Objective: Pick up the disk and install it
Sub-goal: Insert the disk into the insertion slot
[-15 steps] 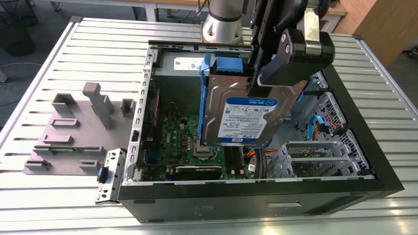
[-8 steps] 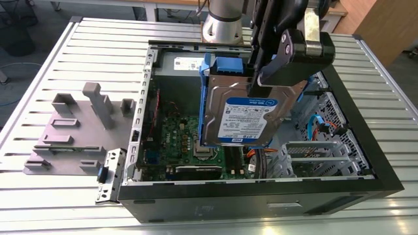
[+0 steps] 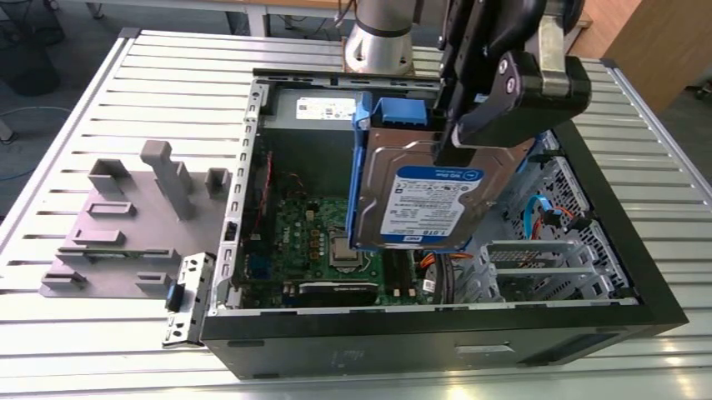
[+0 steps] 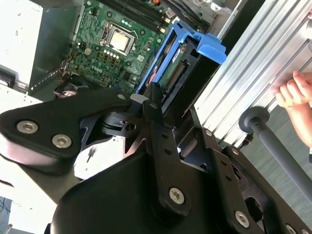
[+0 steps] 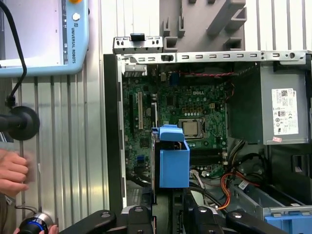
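The disk [image 3: 428, 200] is a silver hard drive with a blue-and-white label and blue plastic side rails. It hangs on edge above the open computer case [image 3: 623, 292], over the motherboard [image 3: 317, 229]. My gripper [image 3: 473, 137] is shut on the disk's upper end, black fingers on either side. In the second wrist view the disk [image 4: 187, 68] juts out past my gripper [image 4: 158, 100] toward the board. In the first wrist view its blue rail end [image 5: 173, 163] stands over the case interior, above the gripper [image 5: 170, 207].
A grey power supply [image 3: 323, 107] fills the case's far corner and a metal drive cage [image 3: 545, 267] sits at the exterior view's right. A grey fixture [image 3: 122, 225] and a metal bracket [image 3: 183, 296] lie on the slatted table. A person's hand [image 5: 12, 170] rests beside the case.
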Robot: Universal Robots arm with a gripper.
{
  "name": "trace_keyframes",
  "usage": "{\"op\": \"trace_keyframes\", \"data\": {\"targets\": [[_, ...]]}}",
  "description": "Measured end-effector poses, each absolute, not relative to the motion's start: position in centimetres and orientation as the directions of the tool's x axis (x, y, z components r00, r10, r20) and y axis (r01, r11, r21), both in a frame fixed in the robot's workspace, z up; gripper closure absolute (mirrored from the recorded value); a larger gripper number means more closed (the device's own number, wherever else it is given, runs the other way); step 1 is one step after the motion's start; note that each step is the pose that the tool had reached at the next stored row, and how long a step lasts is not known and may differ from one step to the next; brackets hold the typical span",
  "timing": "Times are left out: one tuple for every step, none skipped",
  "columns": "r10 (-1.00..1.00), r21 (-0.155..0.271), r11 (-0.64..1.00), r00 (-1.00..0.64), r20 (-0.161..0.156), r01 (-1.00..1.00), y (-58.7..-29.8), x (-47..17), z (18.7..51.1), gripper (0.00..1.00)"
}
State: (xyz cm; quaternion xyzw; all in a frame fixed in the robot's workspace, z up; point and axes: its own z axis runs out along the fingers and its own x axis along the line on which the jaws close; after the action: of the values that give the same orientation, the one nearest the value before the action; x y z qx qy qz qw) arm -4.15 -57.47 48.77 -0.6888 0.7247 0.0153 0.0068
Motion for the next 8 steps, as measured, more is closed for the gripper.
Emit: {"op": "trace_keyframes", "data": {"targets": [[-0.998,0.013,0.051,-0.051,-0.031,-0.999,-57.5,-4.0,48.8,0.65],[-0.998,0.013,0.051,-0.051,-0.031,-0.999,-57.5,-3.7,48.8,0.65],[-0.998,0.013,0.051,-0.051,-0.031,-0.999,-57.5,-3.5,48.8,0.65],[-0.998,0.013,0.051,-0.051,-0.031,-0.999,-57.5,-3.3,48.8,0.65],[-0.998,0.013,0.051,-0.051,-0.031,-0.999,-57.5,-3.0,48.8,0.65],[-0.998,0.013,0.051,-0.051,-0.031,-0.999,-57.5,-2.8,48.8,0.65],[-0.998,0.013,0.051,-0.051,-0.031,-0.999,-57.5,-2.5,48.8,0.65],[-0.998,0.013,0.051,-0.051,-0.031,-0.999,-57.5,-2.3,48.8,0.65]]}}
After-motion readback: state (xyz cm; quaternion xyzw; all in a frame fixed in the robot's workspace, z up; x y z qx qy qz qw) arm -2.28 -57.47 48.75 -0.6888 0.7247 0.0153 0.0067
